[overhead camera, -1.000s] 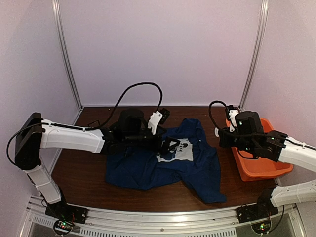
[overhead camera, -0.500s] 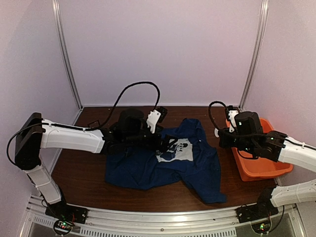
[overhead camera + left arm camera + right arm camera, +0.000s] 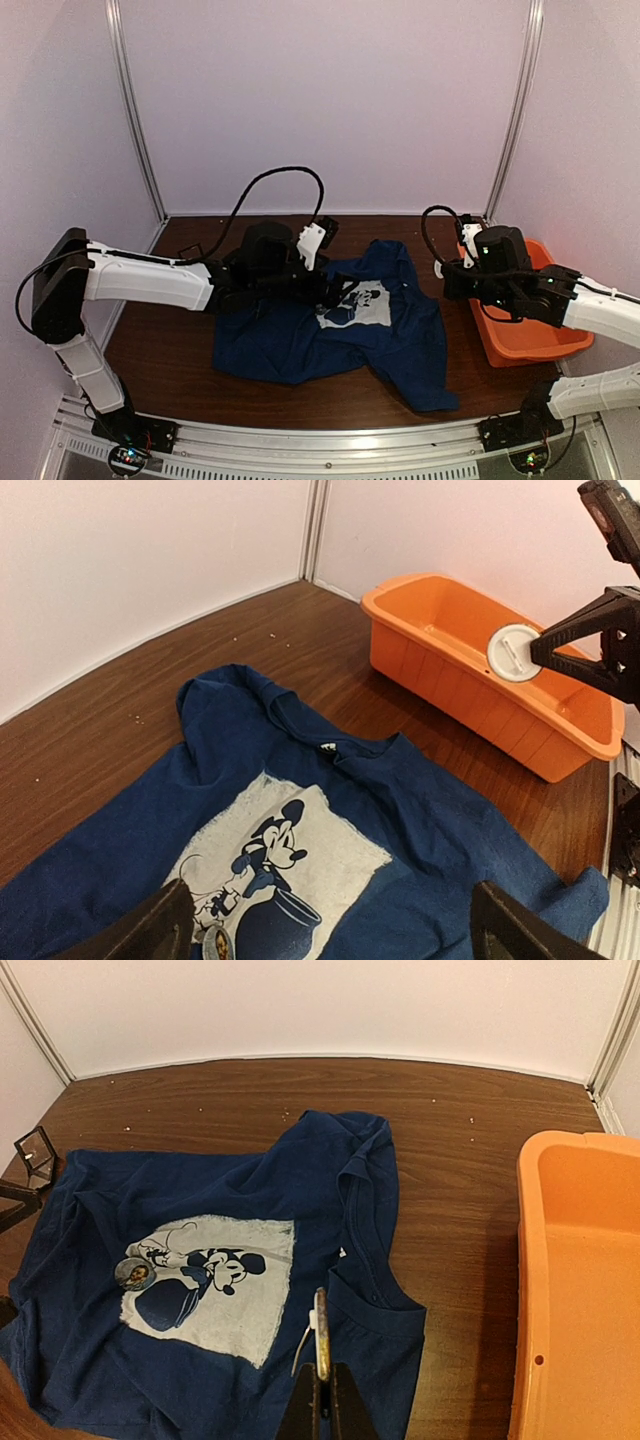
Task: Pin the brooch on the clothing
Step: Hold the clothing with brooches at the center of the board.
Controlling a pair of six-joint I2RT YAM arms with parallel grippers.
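The navy T-shirt (image 3: 330,335) lies crumpled on the table, its white mouse print (image 3: 362,306) facing up. It also shows in the left wrist view (image 3: 440,810) and the right wrist view (image 3: 360,1200). My right gripper (image 3: 320,1360) is shut on the brooch (image 3: 320,1325), a thin round disc seen edge-on with a pin wire sticking out. It holds the brooch above the shirt's collar side; its white back shows in the left wrist view (image 3: 513,652). My left gripper (image 3: 330,925) is open, well above the print. A second small round badge (image 3: 134,1274) lies on the print's corner.
An orange plastic tub (image 3: 520,335) stands at the right, beside the right arm (image 3: 500,265). Bare brown table (image 3: 300,1090) lies behind the shirt up to the back wall. A black cable (image 3: 285,175) loops above the left arm.
My left gripper has drawn back slightly to the left over the shirt. The right arm holds almost still with the brooch.
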